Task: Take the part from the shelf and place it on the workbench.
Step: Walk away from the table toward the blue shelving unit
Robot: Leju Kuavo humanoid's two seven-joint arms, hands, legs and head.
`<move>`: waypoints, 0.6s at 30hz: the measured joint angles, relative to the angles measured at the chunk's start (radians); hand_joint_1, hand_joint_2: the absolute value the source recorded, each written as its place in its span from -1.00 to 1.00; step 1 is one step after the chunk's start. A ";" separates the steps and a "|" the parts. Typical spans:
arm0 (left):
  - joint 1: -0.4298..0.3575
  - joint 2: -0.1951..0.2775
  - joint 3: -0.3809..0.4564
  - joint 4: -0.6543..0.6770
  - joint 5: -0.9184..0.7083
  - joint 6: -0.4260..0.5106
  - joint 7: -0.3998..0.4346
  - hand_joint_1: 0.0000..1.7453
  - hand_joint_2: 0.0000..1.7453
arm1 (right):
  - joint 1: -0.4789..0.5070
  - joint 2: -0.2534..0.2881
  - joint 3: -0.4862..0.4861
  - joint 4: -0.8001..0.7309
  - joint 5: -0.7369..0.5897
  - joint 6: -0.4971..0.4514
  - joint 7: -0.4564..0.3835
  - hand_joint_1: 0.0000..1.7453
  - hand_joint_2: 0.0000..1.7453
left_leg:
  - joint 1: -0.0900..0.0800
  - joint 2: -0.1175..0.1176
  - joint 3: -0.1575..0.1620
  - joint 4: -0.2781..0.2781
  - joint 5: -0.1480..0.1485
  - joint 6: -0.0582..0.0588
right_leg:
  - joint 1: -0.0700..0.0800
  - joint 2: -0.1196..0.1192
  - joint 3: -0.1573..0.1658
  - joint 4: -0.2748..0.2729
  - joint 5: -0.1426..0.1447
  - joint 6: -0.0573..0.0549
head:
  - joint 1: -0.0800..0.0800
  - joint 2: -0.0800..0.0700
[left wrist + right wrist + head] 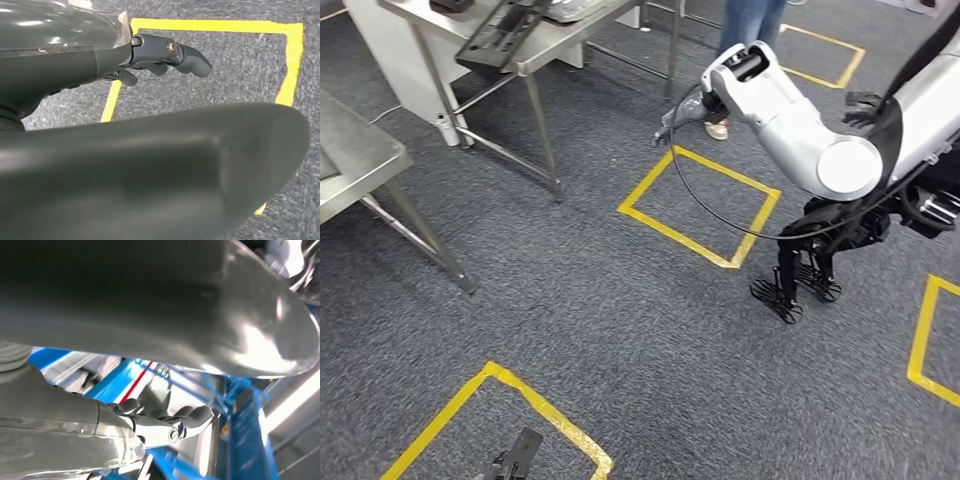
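Grey carpet covers the floor, marked with squares of yellow tape; the nearest complete one, the central tape square, serves as landmark. Beyond and to the left of it stands a steel workbench bearing a dark framed part at its near edge; a second steel table stands farther left. Beyond the square, a person's legs and a shoe are visible. A robot arm reaches across above the square's far corner, a black cable looping beneath it. Its hand extends past that corner; in the right wrist view the right hand's fingers lie loosely curved, apart, grasping nothing, before a blurred blue frame. The left hand, seen in the left wrist view, hangs over another tape outline with fingers slack and empty. Whether the dark part is the task's own cannot be told.
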 joint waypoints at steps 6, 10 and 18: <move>-0.005 0.000 0.001 0.000 -0.001 0.000 0.000 -1.00 -1.00 | -0.001 0.000 -0.004 0.002 -0.005 0.000 0.002 -1.00 -1.00 | -0.005 0.060 0.033 -0.003 -0.029 -0.026 | 0.013 -0.083 0.124 -0.264 0.124 -0.017 | -0.001 0.000; -0.007 -0.002 0.001 0.000 -0.004 0.000 0.001 -1.00 -1.00 | -0.001 0.001 -0.027 0.003 -0.028 0.003 0.015 -1.00 -1.00 | -0.002 0.058 0.041 0.007 -0.053 -0.043 | 0.014 -0.046 0.129 -0.277 0.124 -0.047 | -0.003 0.000; 0.000 -0.003 0.002 0.000 -0.005 -0.001 0.003 -1.00 -1.00 | -0.011 0.001 -0.047 0.017 -0.063 0.035 0.042 -1.00 -1.00 | -0.007 -0.025 -0.087 0.173 -0.046 -0.027 | 0.017 0.062 0.159 -0.282 0.110 -0.066 | -0.006 0.000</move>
